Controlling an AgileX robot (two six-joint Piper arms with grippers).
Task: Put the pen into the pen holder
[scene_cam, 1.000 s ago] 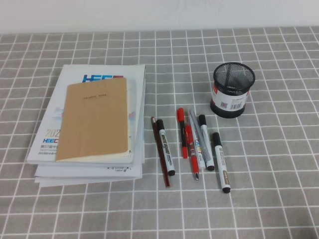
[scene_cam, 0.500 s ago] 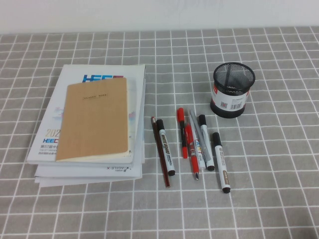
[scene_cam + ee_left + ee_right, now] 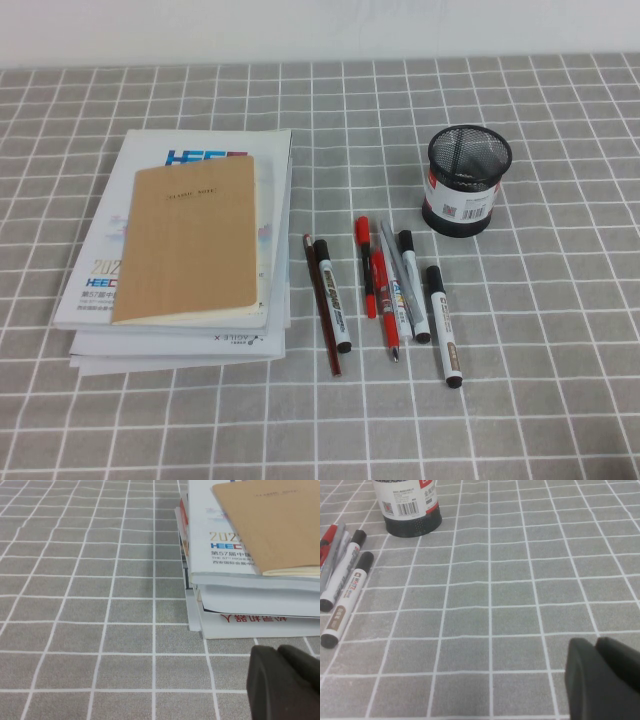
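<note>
Grey checked cloth holds the pen (image 3: 445, 325) near the pen holder (image 3: 465, 182); left gripper (image 3: 285, 682) and right gripper (image 3: 602, 677) hover (both pressed together).

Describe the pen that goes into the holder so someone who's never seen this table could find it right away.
Start at the black mesh pen holder on the checked tablecloth, then look nearer the robot at the row of pens. The pen is the one farthest to the robot's right: white barrel, black cap, and a brownish-grey label band where its neighbour has blue lettering. Both grippers are parked off the pens.
</note>
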